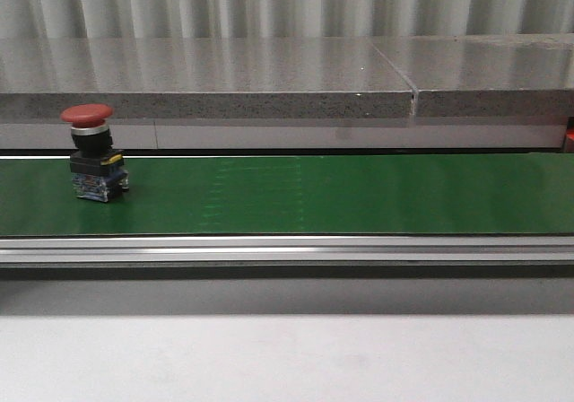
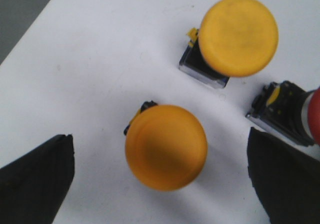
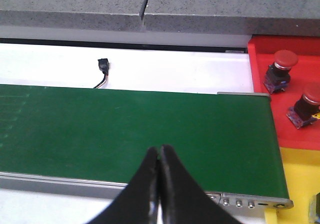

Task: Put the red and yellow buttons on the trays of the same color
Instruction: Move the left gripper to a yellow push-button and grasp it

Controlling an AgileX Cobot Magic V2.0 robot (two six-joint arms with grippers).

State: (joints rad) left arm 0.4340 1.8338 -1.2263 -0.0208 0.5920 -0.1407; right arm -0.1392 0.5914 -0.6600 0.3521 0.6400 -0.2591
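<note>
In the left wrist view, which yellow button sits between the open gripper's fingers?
The darker orange-yellow button, centred between them; the other yellow button lies farther off.

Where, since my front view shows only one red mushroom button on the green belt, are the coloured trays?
Observer: The right wrist view shows a red plastic tray beside the green conveyor belt's end, with a yellow tray adjoining it.
Operator: Anything in the red one?
Observer: Two red-capped buttons stand in it.
Operator: And the left gripper?
Observer: The left gripper is open above an orange-yellow mushroom button on a white surface.
</note>
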